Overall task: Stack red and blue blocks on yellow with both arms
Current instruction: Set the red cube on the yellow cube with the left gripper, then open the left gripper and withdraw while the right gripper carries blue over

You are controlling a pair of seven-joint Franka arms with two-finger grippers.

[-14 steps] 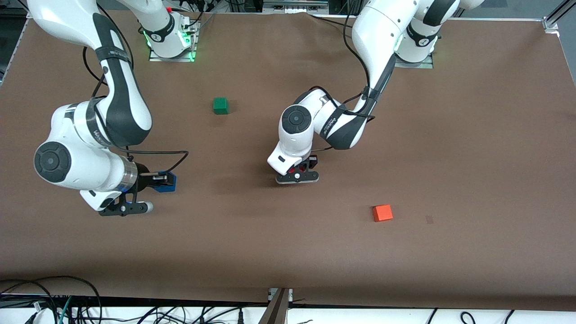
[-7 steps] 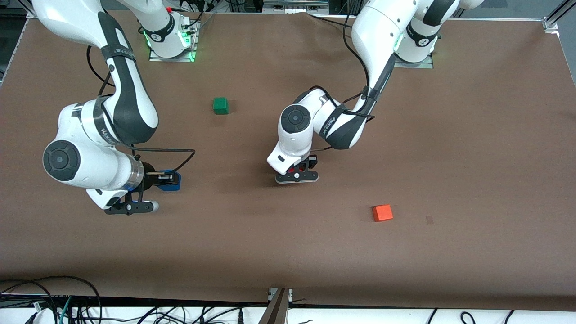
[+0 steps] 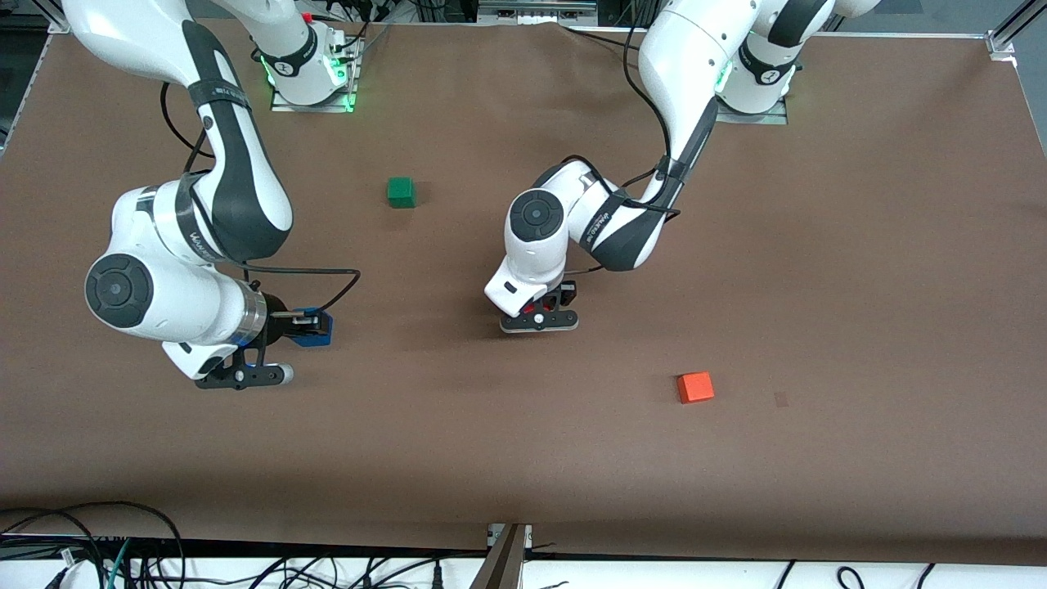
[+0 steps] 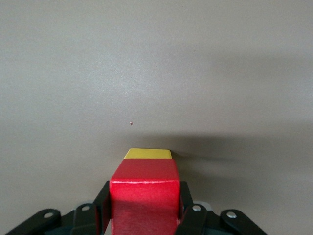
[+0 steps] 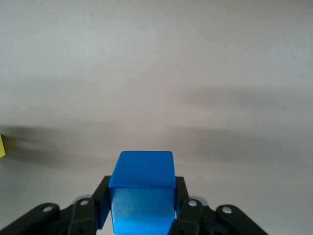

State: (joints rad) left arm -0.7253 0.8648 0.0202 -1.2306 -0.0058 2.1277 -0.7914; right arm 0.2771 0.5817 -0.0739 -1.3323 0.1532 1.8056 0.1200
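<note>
Red block [image 4: 143, 195] sits pinched in the left gripper [image 4: 143, 215], jaws pressed on its two sides, with the yellow block [image 4: 148, 154] showing directly under it – whether the two faces touch I cannot tell. In the front view that gripper [image 3: 540, 315] is low over mid-tabletop, the yellow hidden beneath it. The step in hand looks like seating red on yellow. To do it well: keep the red edges square with the yellow ones, come down straight until it bears, spread the jaws only a little, then lift straight up so nothing drags.

Blue block [image 5: 142, 191] is clamped in the right gripper [image 5: 142, 215], jaws shut against its sides, which hangs over the tabletop [image 3: 859, 245] at about nine o'clock from the stack [image 3: 311, 325]. It should probably hold off – crowding in early risks a knock.

Green block [image 3: 400, 191] lies at eleven o'clock from the stack, orange block [image 3: 695, 387] at four o'clock; neither is wanted.
</note>
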